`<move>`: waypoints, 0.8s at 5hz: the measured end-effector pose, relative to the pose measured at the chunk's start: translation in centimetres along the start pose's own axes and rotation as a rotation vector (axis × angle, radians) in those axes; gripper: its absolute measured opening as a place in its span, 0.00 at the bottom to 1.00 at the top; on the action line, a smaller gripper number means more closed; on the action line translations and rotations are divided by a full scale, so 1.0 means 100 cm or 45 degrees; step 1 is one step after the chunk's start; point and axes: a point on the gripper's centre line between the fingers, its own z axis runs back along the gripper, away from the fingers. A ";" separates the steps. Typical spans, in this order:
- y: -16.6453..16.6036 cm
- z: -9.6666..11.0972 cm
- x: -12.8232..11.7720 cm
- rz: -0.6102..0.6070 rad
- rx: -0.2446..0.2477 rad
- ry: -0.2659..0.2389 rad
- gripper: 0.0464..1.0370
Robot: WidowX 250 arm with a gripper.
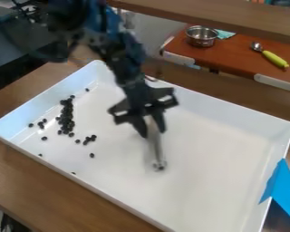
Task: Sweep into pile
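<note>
Hanging down over the middle of the tray (223, 183), the gripper (153, 134) has its fingers closed about a thin grey stick (157, 149), which slants down from between them, its lower end low over the tray's white floor or touching it; from where I stand I can't tell which. Most of the black bits (66, 118) lie well to the left of the gripper, bunched in a long, narrow heap inside the tray. A smaller knot of them sits nearer the gripper, between it and that heap, and single ones are strewn around both, a couple of them close by the tray's near wall. The stick and the bits are apart. Well to the right of the gripper, a strip of blue tape (282, 188) hangs over the tray's rim. Under it all is a wooden table (26, 174). Beyond the gripper, up to the right, a metal pot (202, 37) stands on a reddish-brown board (232, 59), with a teal cloth (225, 34) just beside it and a yellow-green-handled spoon (273, 58) further right.
</note>
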 end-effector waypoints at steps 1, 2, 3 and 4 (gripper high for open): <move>0.035 0.012 0.012 -0.018 0.030 0.007 0.33; 0.069 0.022 0.019 -0.041 0.086 -0.011 0.33; 0.099 0.034 0.021 -0.090 0.160 -0.068 0.33; 0.119 0.039 0.027 -0.133 0.248 -0.154 0.33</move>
